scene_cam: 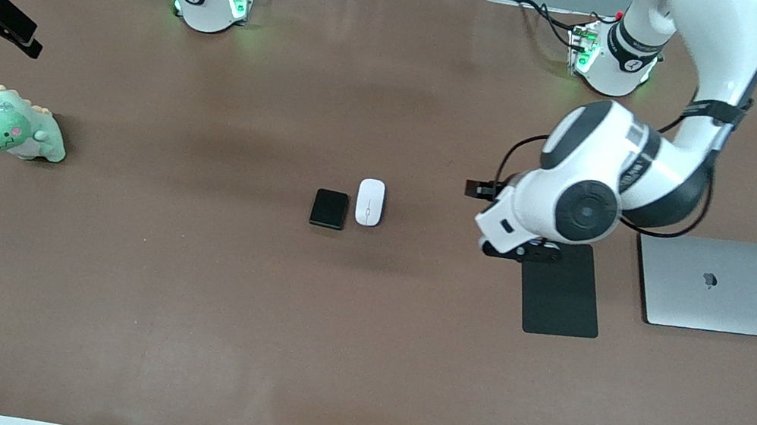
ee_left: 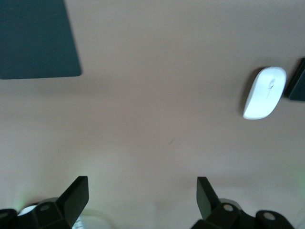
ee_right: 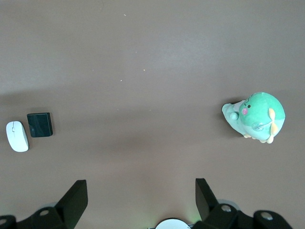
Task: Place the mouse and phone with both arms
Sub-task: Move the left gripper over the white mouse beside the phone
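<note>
The white mouse and the black phone lie side by side mid-table, the mouse toward the left arm's end. The left wrist view also shows the mouse and an edge of the phone. My left gripper is open and empty over bare table, beside the black mouse pad. The front view shows it at the pad's corner, well apart from the mouse. My right gripper is open and empty, high over bare table. Mouse and phone lie far from it.
A flat black mouse pad and a closed silver laptop lie toward the left arm's end. A green plush dinosaur sits toward the right arm's end and also shows in the right wrist view.
</note>
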Robot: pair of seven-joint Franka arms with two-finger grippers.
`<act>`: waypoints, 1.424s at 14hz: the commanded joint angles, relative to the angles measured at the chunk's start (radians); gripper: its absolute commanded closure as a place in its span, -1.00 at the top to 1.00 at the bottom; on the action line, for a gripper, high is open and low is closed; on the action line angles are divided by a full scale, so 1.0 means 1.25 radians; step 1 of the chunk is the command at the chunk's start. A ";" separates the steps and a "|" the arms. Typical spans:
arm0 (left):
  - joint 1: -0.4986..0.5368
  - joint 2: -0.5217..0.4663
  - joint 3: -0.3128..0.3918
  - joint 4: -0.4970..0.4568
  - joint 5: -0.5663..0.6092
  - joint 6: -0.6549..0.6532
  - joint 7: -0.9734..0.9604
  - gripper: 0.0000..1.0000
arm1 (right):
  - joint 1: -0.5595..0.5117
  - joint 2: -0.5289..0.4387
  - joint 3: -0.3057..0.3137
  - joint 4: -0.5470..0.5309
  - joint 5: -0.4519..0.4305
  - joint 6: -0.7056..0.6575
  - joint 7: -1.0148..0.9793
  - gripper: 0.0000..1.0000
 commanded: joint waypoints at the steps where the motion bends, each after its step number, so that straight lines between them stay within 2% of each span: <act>1: -0.029 0.056 0.005 0.017 -0.005 0.097 -0.096 1.00 | -0.020 -0.012 0.011 -0.009 0.015 -0.001 -0.006 1.00; 13: -0.142 0.128 0.007 0.031 -0.001 0.319 -0.282 1.00 | -0.020 0.007 0.011 0.000 0.021 0.000 -0.004 1.00; 20: -0.224 0.176 0.018 0.062 0.033 0.425 -0.315 1.00 | -0.022 0.041 0.011 0.016 0.020 0.007 -0.006 1.00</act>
